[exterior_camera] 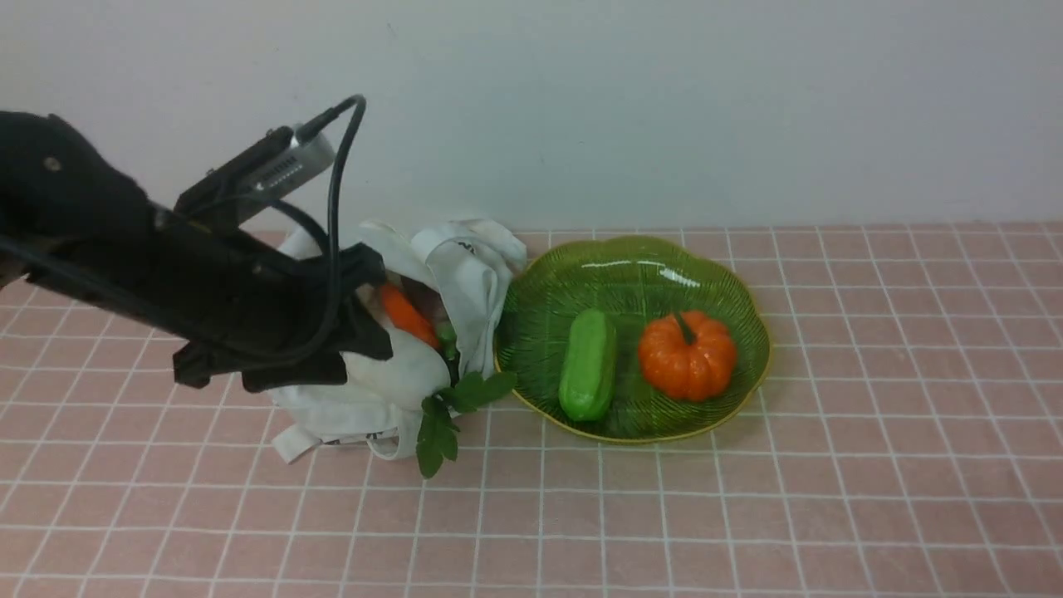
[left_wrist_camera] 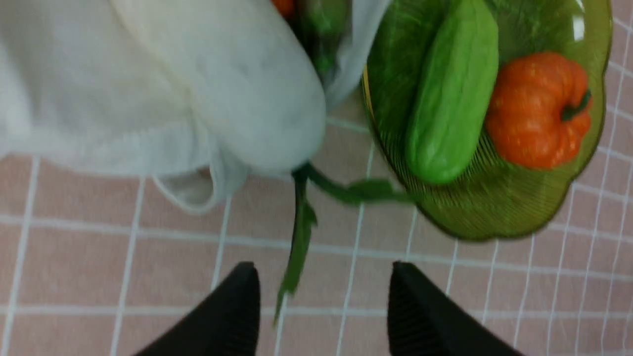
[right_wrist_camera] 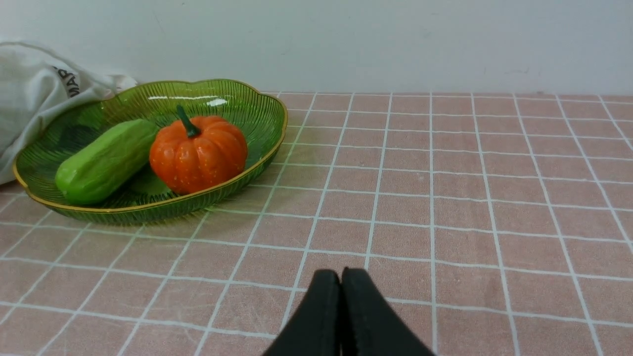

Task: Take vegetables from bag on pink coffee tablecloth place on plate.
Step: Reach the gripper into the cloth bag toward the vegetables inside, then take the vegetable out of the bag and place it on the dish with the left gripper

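Observation:
The off-white bag [exterior_camera: 473,274] lies slumped on the pink coffee tablecloth [exterior_camera: 747,498], its mouth facing the green plate [exterior_camera: 631,266]. An orange carrot [exterior_camera: 405,316] shows inside the mouth. Dark green radish leaves [exterior_camera: 453,407] spill out onto the cloth; the radish's white body I cannot tell apart from the fabric. My left gripper [exterior_camera: 374,306] hovers over the bag [left_wrist_camera: 148,89], open, holding nothing; a leaf [left_wrist_camera: 296,257] shows between its fingers [left_wrist_camera: 245,301]. My right gripper [right_wrist_camera: 341,279] is shut and empty, well above the cloth, apart from the plate [right_wrist_camera: 237,109].
On the plate sit a green cucumber [exterior_camera: 588,365] and an orange pumpkin [exterior_camera: 688,355], side by side. The plate's rim [left_wrist_camera: 494,222] nearly touches the bag's mouth. A pale wall stands right behind the table's far edge.

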`<state>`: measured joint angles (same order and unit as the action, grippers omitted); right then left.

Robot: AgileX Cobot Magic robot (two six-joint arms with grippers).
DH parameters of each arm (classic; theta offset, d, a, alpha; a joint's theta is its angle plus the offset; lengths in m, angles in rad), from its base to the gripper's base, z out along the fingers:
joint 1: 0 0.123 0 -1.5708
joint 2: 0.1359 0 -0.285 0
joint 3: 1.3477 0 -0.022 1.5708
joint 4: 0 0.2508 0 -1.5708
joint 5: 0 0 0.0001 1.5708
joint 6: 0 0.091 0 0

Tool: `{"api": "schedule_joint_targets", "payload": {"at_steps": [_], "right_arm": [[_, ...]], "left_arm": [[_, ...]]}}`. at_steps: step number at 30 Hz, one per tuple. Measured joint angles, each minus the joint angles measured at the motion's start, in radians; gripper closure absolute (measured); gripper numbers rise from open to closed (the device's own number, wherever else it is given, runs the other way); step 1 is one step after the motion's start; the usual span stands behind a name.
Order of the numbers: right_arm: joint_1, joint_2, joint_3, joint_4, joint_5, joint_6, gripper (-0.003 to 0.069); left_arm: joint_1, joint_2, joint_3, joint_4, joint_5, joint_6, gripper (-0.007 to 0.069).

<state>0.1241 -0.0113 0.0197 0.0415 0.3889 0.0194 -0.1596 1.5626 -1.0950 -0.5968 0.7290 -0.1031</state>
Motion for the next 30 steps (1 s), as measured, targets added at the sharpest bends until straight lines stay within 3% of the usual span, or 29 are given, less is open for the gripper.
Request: {"api": "schedule_joint_targets", "payload": {"at_steps": [7, 16, 19, 24, 26, 30], "right_arm": [[0.0, 0.0, 0.0, 0.0, 0.0, 0.0, 0.0673], [0.0, 0.0, 0.0, 0.0, 0.0, 0.0, 0.0673], [0.0, 0.0, 0.0, 0.0, 0.0, 0.0, 0.0673], [0.0, 0.0, 0.0, 0.0, 0.0, -0.006, 0.0673], [0.0, 0.0, 0.0, 0.0, 0.0, -0.019, 0.0673], [0.0, 0.0, 0.0, 0.0, 0.0, -0.027, 0.0673]], "left_arm": [[0.0, 0.151, -0.024, -0.003, -0.137, -0.125, 0.0121], [0.0, 0.28, -0.028, -0.041, -0.244, -0.185, 0.0115], [0.0, 0.312, -0.033, -0.054, -0.263, -0.187, 0.016], [0.0, 0.304, -0.042, -0.047, -0.228, -0.062, 0.0189], [0.001, 0.257, -0.053, -0.038, -0.149, 0.029, 0.0189], [-0.001, 0.142, -0.133, -0.031, 0.061, 0.088, 0.0189]]}}
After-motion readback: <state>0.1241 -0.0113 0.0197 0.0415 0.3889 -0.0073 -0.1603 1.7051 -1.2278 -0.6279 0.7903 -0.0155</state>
